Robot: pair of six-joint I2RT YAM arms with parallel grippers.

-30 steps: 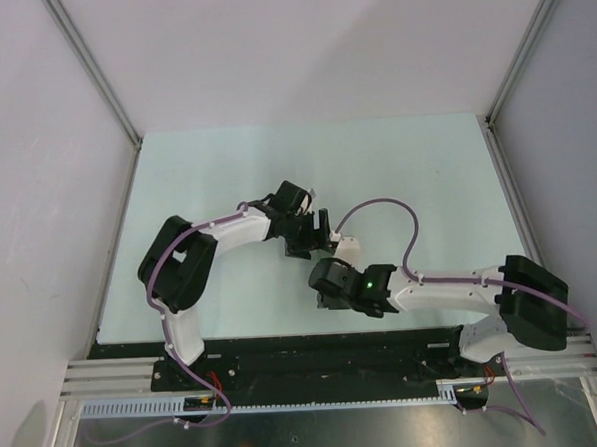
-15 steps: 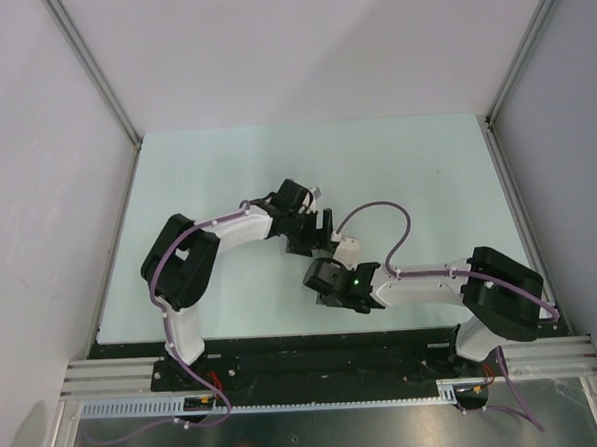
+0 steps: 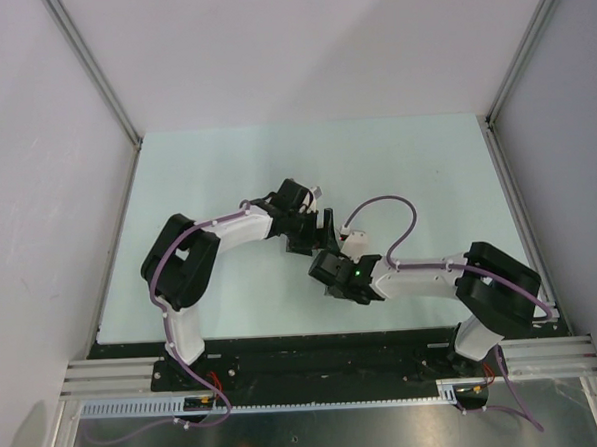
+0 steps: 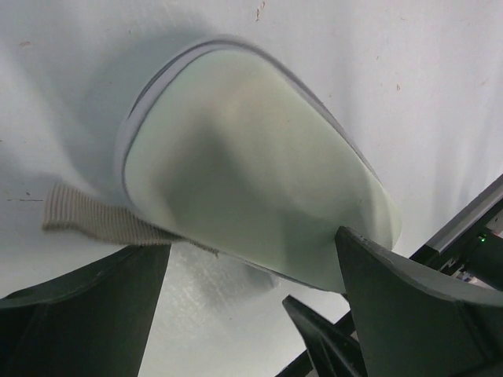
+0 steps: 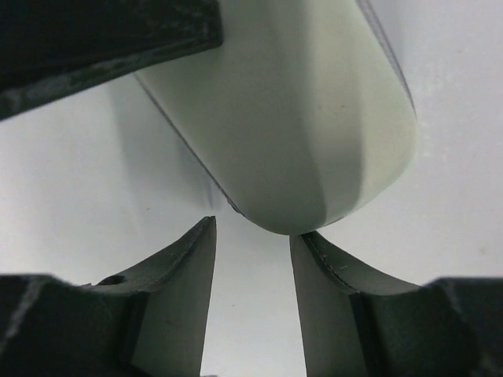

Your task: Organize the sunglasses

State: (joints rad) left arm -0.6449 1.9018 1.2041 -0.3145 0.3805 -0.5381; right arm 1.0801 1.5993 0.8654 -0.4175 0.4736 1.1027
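The sunglasses are out of view in every frame. An oblong beige case lies on the table between my two wrists. Seen from the left wrist, the case fills the frame, a ribbed beige tab sticking out at its left. My left gripper stands open, its fingers spread wide either side of the case's near end. In the right wrist view the rounded end of the case sits just past the tips of my open right gripper, with nothing between its fingers.
The pale table is walled on three sides, with metal rails along its edges. Both wrists crowd the same spot: a left finger shows in the right wrist view, a right finger in the left.
My right wrist has moved down and across to the case's end. My left gripper has widened slightly and stayed in place.
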